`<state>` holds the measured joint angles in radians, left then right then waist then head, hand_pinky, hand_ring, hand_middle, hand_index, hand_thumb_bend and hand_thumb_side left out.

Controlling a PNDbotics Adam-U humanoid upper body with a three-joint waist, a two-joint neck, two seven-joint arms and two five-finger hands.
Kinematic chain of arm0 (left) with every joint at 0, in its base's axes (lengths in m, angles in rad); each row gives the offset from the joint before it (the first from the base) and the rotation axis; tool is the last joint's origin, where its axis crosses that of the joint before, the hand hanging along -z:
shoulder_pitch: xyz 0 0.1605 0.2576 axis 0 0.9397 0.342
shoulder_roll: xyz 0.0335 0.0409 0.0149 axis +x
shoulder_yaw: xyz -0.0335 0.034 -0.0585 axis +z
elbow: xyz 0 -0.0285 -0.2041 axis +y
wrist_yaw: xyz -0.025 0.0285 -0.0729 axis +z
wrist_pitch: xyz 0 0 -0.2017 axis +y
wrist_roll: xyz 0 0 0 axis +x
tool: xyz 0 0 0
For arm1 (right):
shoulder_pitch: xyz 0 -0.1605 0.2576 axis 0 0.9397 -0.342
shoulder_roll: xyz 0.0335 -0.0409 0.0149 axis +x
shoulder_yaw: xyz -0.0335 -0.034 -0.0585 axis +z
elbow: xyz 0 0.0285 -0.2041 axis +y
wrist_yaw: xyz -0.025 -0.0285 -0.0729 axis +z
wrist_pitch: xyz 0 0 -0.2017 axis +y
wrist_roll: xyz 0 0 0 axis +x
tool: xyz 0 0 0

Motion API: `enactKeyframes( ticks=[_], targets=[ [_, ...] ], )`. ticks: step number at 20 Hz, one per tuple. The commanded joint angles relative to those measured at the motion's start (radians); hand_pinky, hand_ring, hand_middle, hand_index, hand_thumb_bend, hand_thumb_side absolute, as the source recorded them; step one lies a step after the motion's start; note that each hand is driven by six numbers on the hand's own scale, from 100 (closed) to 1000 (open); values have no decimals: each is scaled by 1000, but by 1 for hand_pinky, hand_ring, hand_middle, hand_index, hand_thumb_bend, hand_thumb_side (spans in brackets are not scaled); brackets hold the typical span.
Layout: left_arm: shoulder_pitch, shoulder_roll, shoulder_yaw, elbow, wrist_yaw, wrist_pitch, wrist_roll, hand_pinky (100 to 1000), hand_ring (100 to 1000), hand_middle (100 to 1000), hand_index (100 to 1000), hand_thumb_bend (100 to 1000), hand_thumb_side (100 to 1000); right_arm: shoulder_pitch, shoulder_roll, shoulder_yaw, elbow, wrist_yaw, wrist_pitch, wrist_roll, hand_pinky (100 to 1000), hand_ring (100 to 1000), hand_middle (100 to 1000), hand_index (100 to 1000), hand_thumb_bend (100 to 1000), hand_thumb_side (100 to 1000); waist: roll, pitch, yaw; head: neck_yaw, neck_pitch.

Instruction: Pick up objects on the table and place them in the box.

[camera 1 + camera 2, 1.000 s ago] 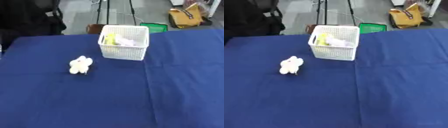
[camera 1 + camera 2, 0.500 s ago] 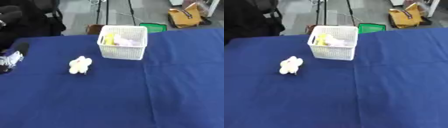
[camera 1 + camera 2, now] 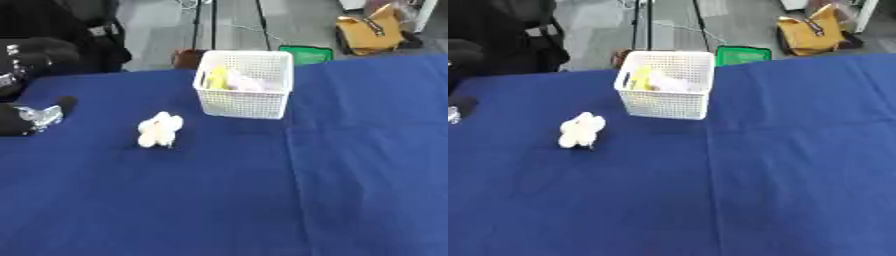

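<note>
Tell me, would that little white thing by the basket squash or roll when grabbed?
The white thing looks lumpy and lobed like a soft toy, so it probably squashes and feels light. It lies flat on the blue cloth, so it seems unlikely to roll.

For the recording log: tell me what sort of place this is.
Probably a lab or workshop set up for robot trials: a table under a blue cloth, a white basket and a small white object on it, and tripod legs and bags on a grey floor behind.
</note>
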<state>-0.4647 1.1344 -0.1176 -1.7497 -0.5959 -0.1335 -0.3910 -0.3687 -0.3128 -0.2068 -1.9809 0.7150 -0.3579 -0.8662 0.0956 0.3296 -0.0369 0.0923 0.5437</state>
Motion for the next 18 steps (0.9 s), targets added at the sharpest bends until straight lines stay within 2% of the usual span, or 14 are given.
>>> enactKeyframes(
  ticks=[1, 5, 6, 8, 9, 18],
  targets=[
    [-48, 42, -42, 87, -19, -48, -37, 895, 936, 961, 1000, 317, 827, -3, -26, 7, -19, 0, -42, -41, 732, 723, 622, 767, 100, 877, -1, -26, -3, 9, 5],
    [-117, 3, -82, 192, -56, -102, -89, 900, 945, 963, 1000, 421, 760, 2, -25, 10, -19, -2, -41, -41, 731, 721, 620, 765, 100, 873, 2, -28, -8, 10, 4],
    [-132, -7, -88, 212, -64, -112, -97, 917, 957, 971, 1000, 541, 768, 3, -25, 10, -19, -2, -41, -41, 731, 720, 619, 763, 100, 871, 3, -28, -9, 10, 4],
    [-173, -41, -107, 268, -67, -128, -128, 917, 958, 971, 1000, 550, 767, 4, -24, 12, -19, -4, -41, -41, 731, 719, 619, 762, 100, 871, 3, -29, -12, 12, 3],
    [-195, -59, -113, 297, -67, -134, -142, 919, 958, 968, 1000, 601, 757, 4, -23, 13, -19, -5, -41, -41, 731, 718, 618, 761, 100, 870, 3, -29, -14, 13, 2],
    [-339, -197, -148, 498, -28, -147, -173, 915, 948, 953, 1000, 576, 772, 8, -20, 17, -19, -11, -40, -41, 730, 717, 616, 760, 100, 868, 1, -26, -23, 18, -3]
  ],
)
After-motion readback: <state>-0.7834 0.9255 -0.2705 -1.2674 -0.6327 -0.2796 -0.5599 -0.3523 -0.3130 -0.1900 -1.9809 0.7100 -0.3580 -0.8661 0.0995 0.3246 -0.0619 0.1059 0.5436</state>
